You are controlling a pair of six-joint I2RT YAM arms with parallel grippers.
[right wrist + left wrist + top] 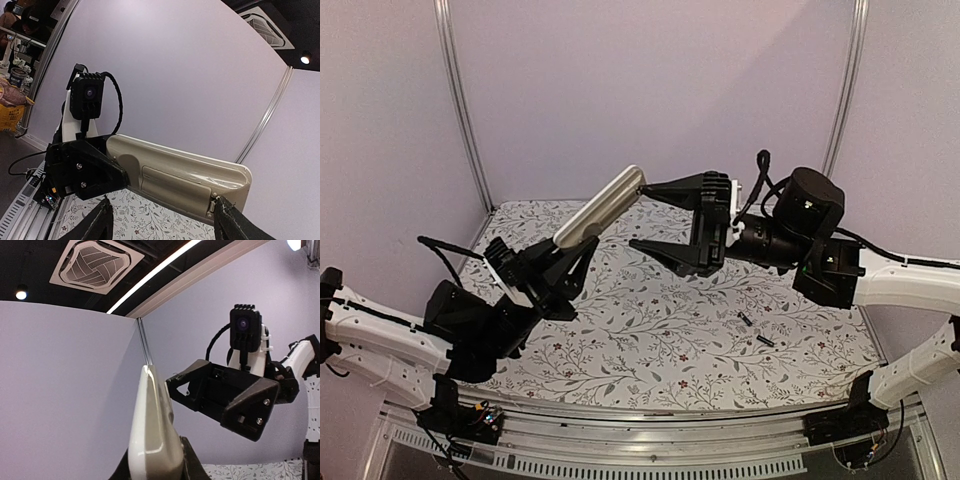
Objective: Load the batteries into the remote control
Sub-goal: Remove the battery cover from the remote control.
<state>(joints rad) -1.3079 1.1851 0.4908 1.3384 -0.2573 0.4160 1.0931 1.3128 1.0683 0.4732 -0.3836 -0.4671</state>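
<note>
**Remote control (600, 207) aloft; batteries (745, 321) on surface (650, 330)**

Clamped at lower end in left jaws, fully closed on it, tilted upward. Grey-tan underside facing right jaws. Right jaws wide apart, gripping nothing, one tip at remote's far end, the other well clear of it; contact not discernible. Both batteries lying close together near right arm.

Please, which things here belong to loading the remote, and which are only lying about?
For the job:
- remote control, held up in the left gripper
- batteries, lying on the floral table cloth
- right gripper, open near the remote's end

Lying about:
- nothing else that I can see
</note>
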